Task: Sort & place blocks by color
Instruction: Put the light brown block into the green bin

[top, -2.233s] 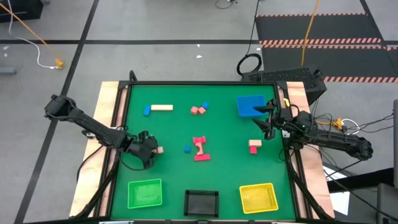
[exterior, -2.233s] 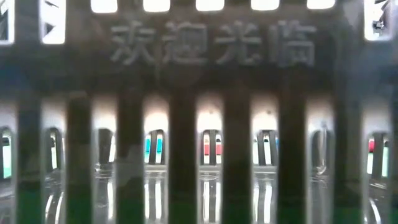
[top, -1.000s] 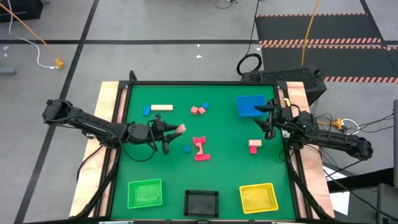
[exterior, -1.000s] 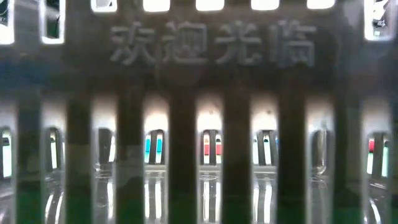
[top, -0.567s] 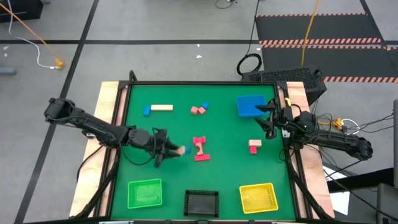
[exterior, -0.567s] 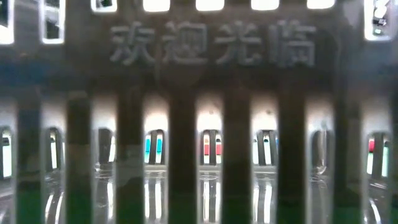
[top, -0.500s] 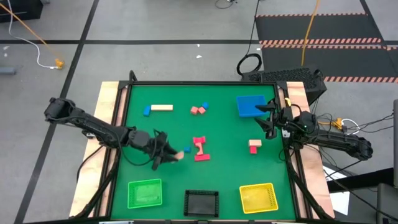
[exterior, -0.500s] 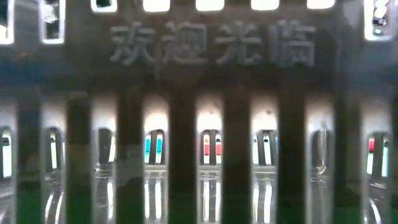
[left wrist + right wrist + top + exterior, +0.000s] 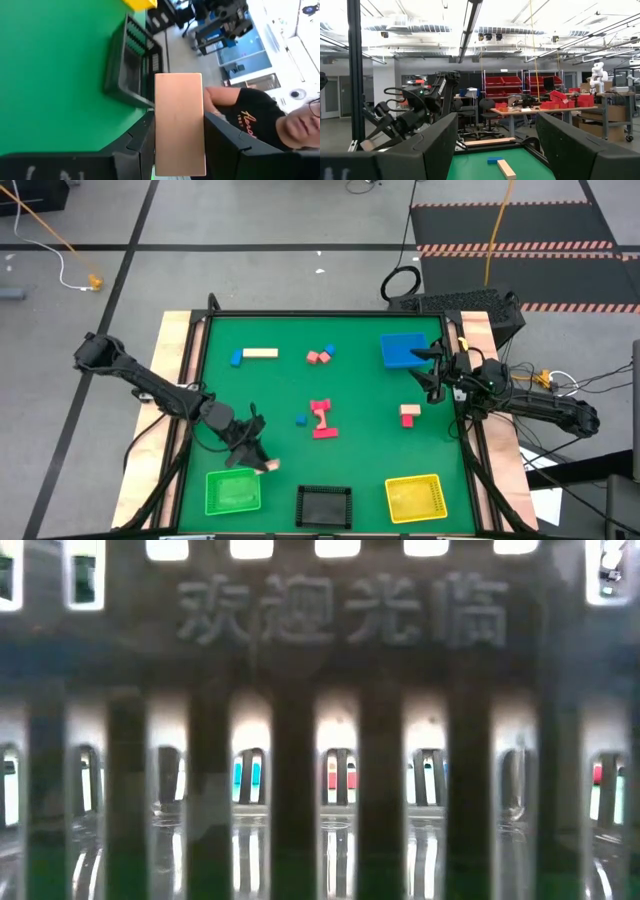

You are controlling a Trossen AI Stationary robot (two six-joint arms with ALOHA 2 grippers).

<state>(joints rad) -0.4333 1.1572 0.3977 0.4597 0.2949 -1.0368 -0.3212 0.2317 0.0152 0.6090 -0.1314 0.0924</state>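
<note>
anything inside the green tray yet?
The green tray looks empty in the high view. The left claw holds a tan block at its upper right corner, covering little of the tray.

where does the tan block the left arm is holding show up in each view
High view: the tan block sits in the left gripper, by the green tray.
Low view: not in it.
Left wrist view: the block fills the centre, between the fingers.
Right wrist view: not discernible.
Shared landmark: the black tray.

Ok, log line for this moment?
left gripper: shut on tan block, beside green tray | right gripper: open, idle by blue tray
</note>
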